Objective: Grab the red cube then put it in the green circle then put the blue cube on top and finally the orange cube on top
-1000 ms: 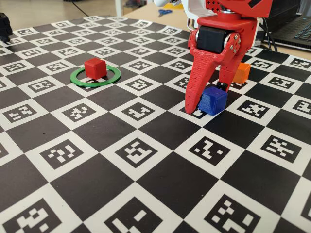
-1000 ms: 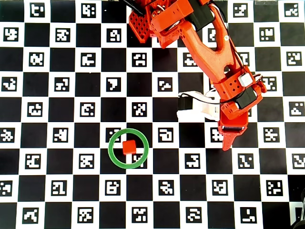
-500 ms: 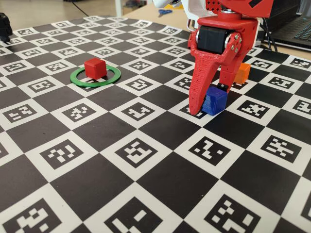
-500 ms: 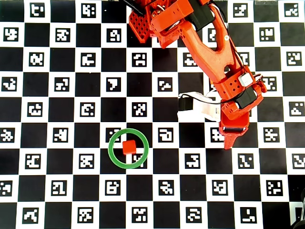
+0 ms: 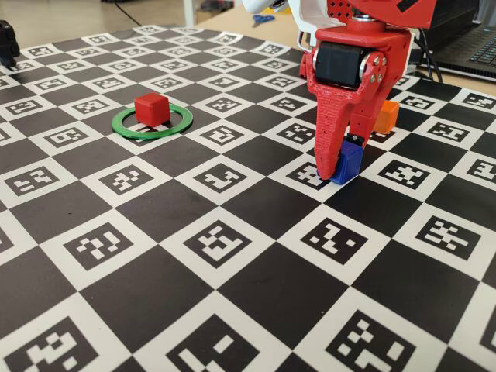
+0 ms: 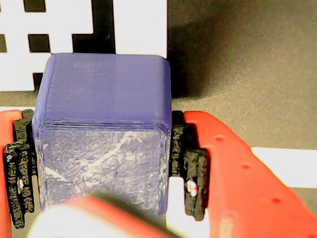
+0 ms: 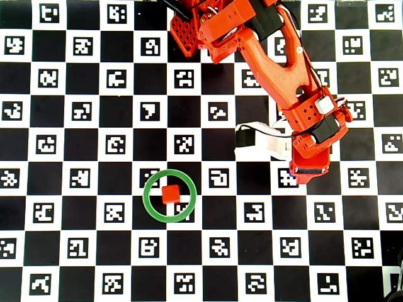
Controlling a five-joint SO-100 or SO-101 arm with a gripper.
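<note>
The blue cube [image 5: 349, 164] rests on the marker mat at the right of the fixed view. My red gripper [image 5: 339, 161] is shut on it. In the wrist view the blue cube [image 6: 104, 134] fills the gap, and the black pads [image 6: 192, 171] press both its sides. The red cube [image 5: 151, 107] sits inside the green circle [image 5: 153, 132] at the left. Behind the gripper, the orange cube [image 5: 386, 116] is partly hidden. From overhead, the red cube [image 7: 170, 193] lies in the green circle [image 7: 145, 196]. There the gripper [image 7: 306, 176] and arm cover the blue and orange cubes.
A black-and-white checkerboard mat [image 5: 217, 240] with printed markers covers the table. A laptop [image 5: 474, 48] lies at the back right, off the mat. The arm's base [image 7: 214, 25] stands at the top of the overhead view. A white arm part [image 7: 264, 141] juts left.
The gripper's left finger has swung in against the blue cube, so the jaws went from open around it to shut on it. The other cubes and the ring have not moved.
</note>
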